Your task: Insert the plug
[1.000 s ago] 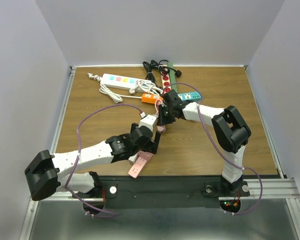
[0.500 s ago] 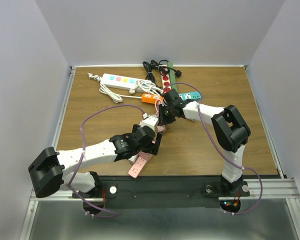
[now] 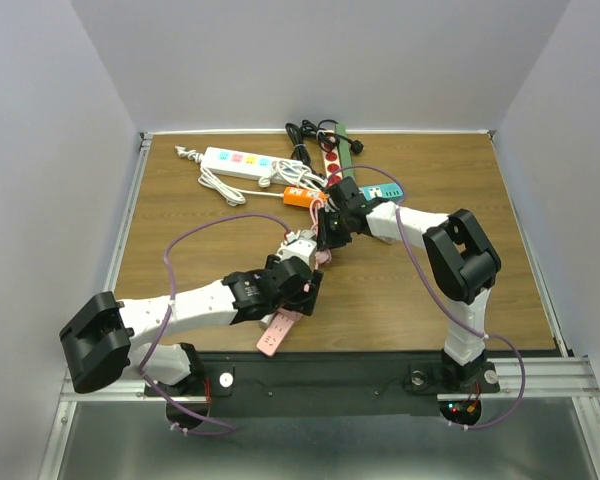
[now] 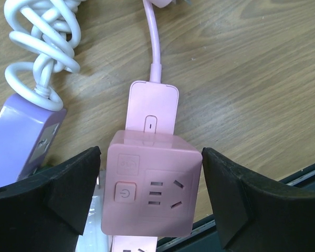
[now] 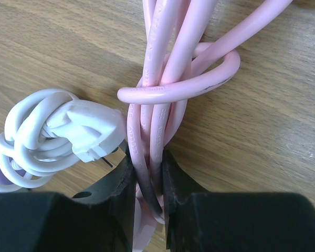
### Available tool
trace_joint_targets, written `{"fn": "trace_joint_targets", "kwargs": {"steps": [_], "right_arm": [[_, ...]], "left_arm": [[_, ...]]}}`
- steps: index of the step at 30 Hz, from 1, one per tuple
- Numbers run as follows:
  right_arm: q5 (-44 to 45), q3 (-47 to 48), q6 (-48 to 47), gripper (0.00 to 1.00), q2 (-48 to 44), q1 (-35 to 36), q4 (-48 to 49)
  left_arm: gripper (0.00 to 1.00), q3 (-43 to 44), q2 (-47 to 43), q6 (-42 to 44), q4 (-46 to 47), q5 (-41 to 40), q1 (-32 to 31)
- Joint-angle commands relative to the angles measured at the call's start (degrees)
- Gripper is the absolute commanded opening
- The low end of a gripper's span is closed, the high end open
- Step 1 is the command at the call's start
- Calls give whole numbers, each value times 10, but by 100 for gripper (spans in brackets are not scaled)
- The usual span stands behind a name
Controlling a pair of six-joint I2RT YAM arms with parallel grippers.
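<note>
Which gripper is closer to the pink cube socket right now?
Left. The left gripper straddles the pink cube socket, jaws on either side; the right gripper sits beyond it, shut on the bundled pink cord.

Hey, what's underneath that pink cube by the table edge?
A flat pink strip lies under the cube, showing past its far side, where its pink cord runs on, and a little at the near side. The part of the strip beneath the cube is covered.

Wht arms (image 3: 190, 305), blk joints (image 3: 460, 255), purple cables (image 3: 220, 220)
</note>
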Motion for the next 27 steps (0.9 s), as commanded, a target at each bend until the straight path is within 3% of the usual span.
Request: {"fn": "trace_joint_targets", "kwargs": {"steps": [1,4,13,21,27], "right_arm": [[150,19,-34,0,43,-48,77],[153,21,-33,0,44,-50,75],[161,43,-29,0,49,-58,73],[157,43,-22,0,51,-58,71],[164,33,-26,0,43,-59,71]], "left_arm": [[84,-11,-6,-6,-6,4,-6],[80,-16,-6,-11,-13,10,-15],[52,-20,15,-19,-19,19,-45],[3,-13,76,-21,-17,9,-65],[0,-33,92,-71,2,10,-84]]}}
